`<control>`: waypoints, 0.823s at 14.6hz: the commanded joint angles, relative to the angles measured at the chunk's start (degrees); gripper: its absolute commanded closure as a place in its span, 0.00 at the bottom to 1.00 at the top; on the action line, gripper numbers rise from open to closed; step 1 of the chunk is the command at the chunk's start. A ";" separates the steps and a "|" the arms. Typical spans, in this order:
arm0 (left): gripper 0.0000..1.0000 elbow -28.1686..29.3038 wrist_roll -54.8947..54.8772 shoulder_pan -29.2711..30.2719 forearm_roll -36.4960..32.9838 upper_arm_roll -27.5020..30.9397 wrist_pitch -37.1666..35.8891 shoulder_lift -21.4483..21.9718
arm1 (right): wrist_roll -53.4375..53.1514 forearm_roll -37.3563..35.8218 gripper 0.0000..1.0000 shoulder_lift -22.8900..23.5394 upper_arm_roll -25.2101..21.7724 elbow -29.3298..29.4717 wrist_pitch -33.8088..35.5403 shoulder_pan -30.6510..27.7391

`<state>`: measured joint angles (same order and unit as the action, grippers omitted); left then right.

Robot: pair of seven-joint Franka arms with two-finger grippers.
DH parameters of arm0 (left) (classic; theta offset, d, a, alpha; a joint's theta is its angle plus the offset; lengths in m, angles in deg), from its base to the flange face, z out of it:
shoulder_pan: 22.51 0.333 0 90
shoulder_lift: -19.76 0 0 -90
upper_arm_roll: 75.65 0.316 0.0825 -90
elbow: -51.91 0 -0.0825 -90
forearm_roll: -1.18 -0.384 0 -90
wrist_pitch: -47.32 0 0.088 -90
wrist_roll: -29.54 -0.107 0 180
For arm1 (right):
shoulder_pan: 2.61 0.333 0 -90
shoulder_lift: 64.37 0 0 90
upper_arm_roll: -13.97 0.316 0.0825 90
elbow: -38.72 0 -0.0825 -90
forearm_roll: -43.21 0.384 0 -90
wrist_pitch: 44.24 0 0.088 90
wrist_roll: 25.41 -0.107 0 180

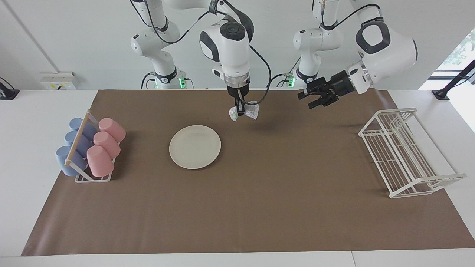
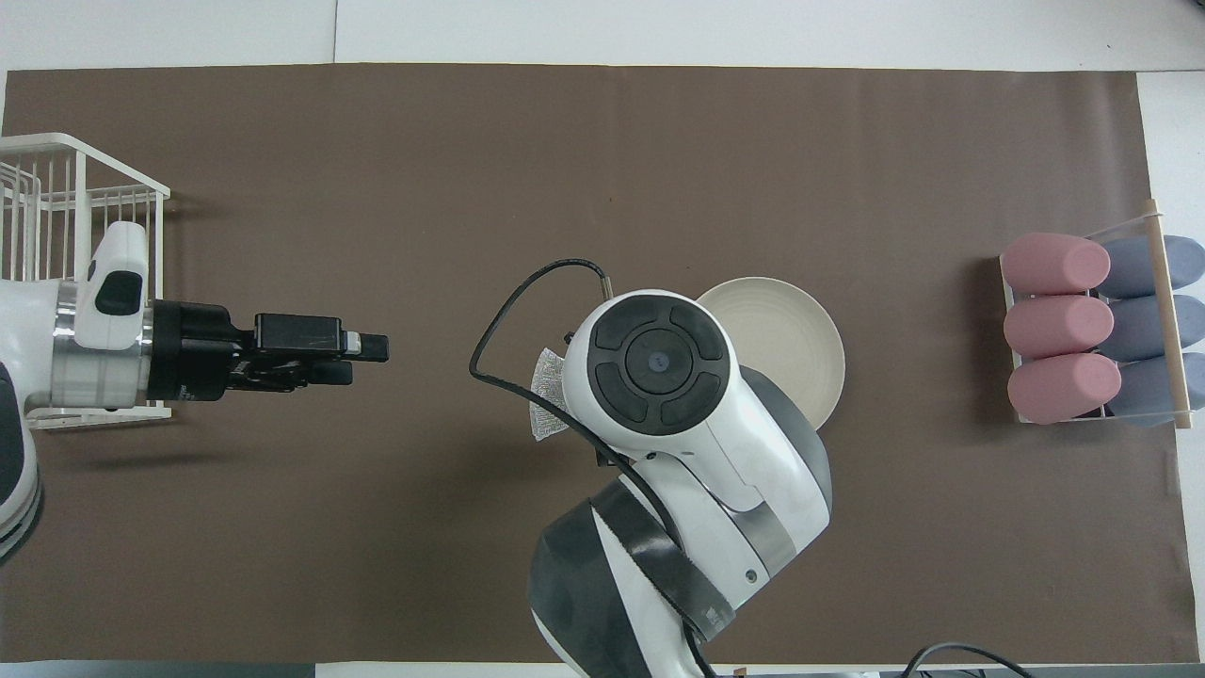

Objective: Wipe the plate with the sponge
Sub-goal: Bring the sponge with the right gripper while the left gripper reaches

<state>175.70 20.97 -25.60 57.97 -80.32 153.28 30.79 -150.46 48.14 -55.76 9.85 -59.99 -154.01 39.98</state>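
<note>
The plate (image 1: 195, 147) is lying flat and upright on the brown mat covering the desk, round, cream-white, shallow, with a faint raised rim, its surface bare. In the overhead view the plate (image 2: 786, 339) is partly showing, one side hidden under a robot arm. The sponge (image 1: 245, 111) is hanging in the air, clear of the mat, pinched at its middle so its two wrinkly halves are flaring out like a bow. It is silvery with glittery pink-blue flecks, much smaller than the plate, and is hanging over bare mat rather than over the plate. From overhead only an edge of the sponge (image 2: 547, 407) is peeking out.
</note>
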 commanded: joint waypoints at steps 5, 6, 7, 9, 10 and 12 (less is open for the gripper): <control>0.00 10.77 -19.80 -4.82 17.11 0.54 1.90 0.58 | -3.71 -1.33 1.00 0.71 -0.02 3.70 3.69 1.09; 0.00 10.77 -20.51 -4.82 19.48 0.54 1.01 -0.04 | -3.79 -1.33 1.00 0.71 -0.02 3.70 3.69 1.09; 0.00 10.86 -21.30 -5.08 22.03 0.45 0.91 -1.17 | -3.71 -1.33 1.00 0.71 -0.02 3.70 3.69 1.09; 0.00 10.77 -22.28 -6.83 25.47 0.54 1.00 -2.23 | -3.71 -1.33 1.00 0.80 -0.02 3.79 3.60 1.09; 0.00 10.77 -22.28 -6.93 25.83 0.54 1.00 -2.41 | -3.71 -1.33 1.00 0.80 -0.02 3.88 3.60 1.00; 0.00 10.77 -22.28 -8.94 25.92 0.54 1.70 -2.50 | -3.71 -1.33 1.00 0.88 -0.02 3.97 3.60 1.00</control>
<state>186.28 -0.12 -32.15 82.49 -80.61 154.83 28.43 -152.91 48.03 -55.61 9.75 -57.49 -151.52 41.08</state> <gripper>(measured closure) 0.000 0.894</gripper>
